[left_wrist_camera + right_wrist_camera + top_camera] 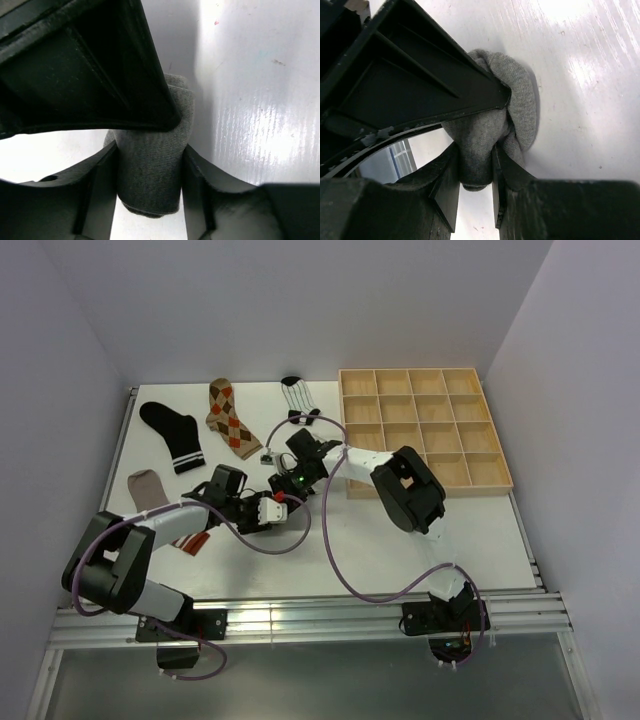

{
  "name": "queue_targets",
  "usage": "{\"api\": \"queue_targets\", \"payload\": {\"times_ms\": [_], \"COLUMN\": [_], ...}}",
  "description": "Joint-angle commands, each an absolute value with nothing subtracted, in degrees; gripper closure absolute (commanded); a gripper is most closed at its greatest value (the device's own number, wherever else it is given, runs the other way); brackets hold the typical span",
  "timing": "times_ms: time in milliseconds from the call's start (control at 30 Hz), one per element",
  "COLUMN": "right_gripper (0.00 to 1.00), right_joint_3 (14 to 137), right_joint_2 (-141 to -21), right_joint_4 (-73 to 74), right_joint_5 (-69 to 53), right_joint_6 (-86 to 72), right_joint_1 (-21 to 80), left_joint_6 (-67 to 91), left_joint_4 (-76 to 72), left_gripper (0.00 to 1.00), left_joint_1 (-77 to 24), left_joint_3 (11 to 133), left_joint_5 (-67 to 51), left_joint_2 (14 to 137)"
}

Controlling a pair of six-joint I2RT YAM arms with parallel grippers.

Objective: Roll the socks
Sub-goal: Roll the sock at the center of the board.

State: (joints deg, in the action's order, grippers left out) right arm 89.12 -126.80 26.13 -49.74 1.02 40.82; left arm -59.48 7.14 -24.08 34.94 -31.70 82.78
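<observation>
Both left fingers (97, 192) and right fingers (445, 192) pinch one grey sock (150, 170) — on the table (400, 545), beside the wooden tray (480, 487).

A black pincer finger (100, 75) of mine hides the top of the soft grey fabric sock (150, 170). My left arm (150, 530) covers the middle of the taupe sock (147, 487).

- Three socks (232, 418) are lying left of the tray (425, 427).
- Another sock (148, 487) is lying farther left, nearer.
- A rolled sock (150, 165) is lying left of the tray's near corner.
</observation>
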Motion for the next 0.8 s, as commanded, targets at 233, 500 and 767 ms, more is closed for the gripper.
{"api": "queue_targets", "payload": {"times_ms": [233, 500, 767], "right_gripper": [0.66, 0.62, 0.38], "right_joint_3": [83.32, 79.90, 64.00], "right_joint_2": [-127.53, -126.57, -113.57], "right_joint_4": [27.69, 23.48, 5.56], "right_joint_5": [-46.93, -41.51, -28.58], "right_joint_6": [0.79, -2.46, -12.29], "right_joint_1": [39.99, 39.99, 39.90], "left_joint_6": [-60.29, -60.12, -62.31], "left_joint_4": [14.58, 21.43, 28.73], "left_gripper": [0.69, 0.88, 1.00], "left_joint_1": [-26.10, -26.54, -26.54], "left_joint_3": [40.86, 44.38, 47.46], "left_joint_5": [-32.96, -34.36, -36.47], "left_joint_2": [87.89, 90.53, 93.78]}}
